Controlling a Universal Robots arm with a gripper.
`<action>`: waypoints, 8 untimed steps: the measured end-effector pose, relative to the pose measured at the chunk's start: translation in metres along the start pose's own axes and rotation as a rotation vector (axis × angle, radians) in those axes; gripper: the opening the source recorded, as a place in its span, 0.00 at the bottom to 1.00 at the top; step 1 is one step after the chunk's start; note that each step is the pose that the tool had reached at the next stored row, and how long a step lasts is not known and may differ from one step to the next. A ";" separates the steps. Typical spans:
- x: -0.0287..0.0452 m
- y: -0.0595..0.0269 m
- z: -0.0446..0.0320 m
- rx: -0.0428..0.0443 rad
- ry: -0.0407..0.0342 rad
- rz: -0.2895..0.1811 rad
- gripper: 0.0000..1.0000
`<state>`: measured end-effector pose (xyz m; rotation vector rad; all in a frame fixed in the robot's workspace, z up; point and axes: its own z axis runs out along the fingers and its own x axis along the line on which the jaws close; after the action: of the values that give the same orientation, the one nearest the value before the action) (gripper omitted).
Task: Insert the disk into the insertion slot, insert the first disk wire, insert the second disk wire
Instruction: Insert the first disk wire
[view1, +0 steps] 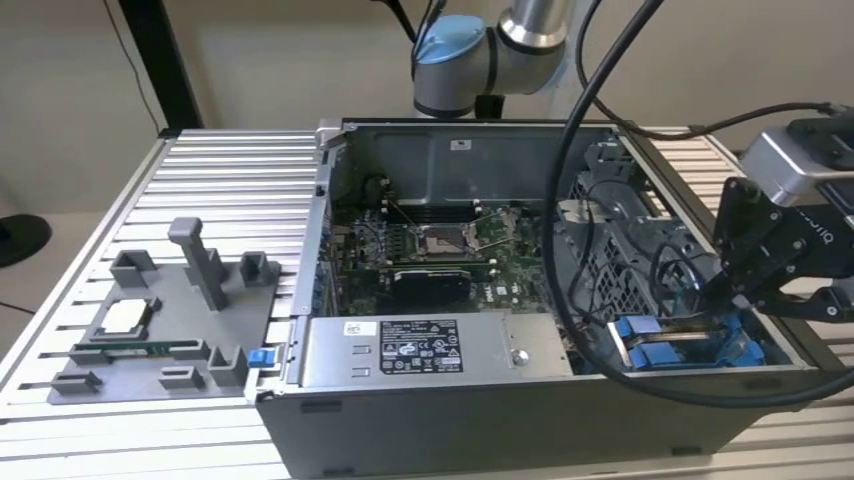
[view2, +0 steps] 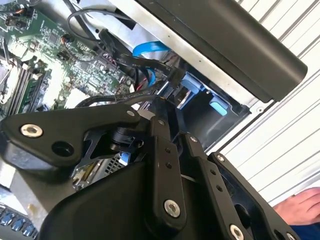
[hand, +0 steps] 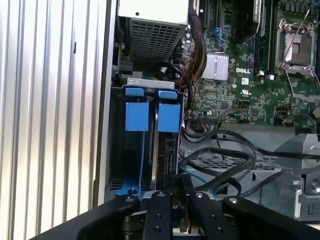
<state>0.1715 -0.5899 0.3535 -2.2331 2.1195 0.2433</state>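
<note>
The gripper (hand: 176, 181) lies closest in both wrist views, its black linkage in the foreground. Its fingers (hand: 159, 206) stand close together with only a narrow slit between them. The tips sit among the black cables (hand: 220, 155) at one end of the insertion slot (hand: 145, 81). Whether anything is pinched between them cannot be made out.

The slot is a grey sheet-metal bay in a corner of the open computer case (view1: 534, 420), between the case wall and the motherboard (hand: 240, 85). Two blue tabs (hand: 136, 115) stand side by side in it. The one nearer the motherboard belongs to the disk (hand: 168, 125), which appears seated on edge in the slot, its dark side running toward the fingertips.

In the second wrist view a black connector (view2: 174, 76) on a flat black lead sits just beyond the tips, and a blue cable (view2: 150, 49) curves close behind it.

In the exterior view the gripper hangs over the case corner at the exterior view's right, tips down among the blue rails. The silver power supply box (view1: 427, 350) lies along the near wall, to the exterior view's left of the slot. A grey fixture plate (view1: 147, 350) rests on the ridged table (view1: 227, 190), well apart from the case. A person's hand (view2: 299, 206) shows beside the table in the second wrist view.
</note>
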 end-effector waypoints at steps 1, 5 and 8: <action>0.0001 -0.0001 0.0007 -0.0015 0.0007 -0.010 0.00; 0.0007 -0.0006 0.0048 -0.0018 0.0007 -0.012 0.00; 0.0011 -0.0010 0.0074 0.0011 0.0011 -0.012 0.00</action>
<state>0.1720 -0.5899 0.3460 -2.2454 2.1054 0.2404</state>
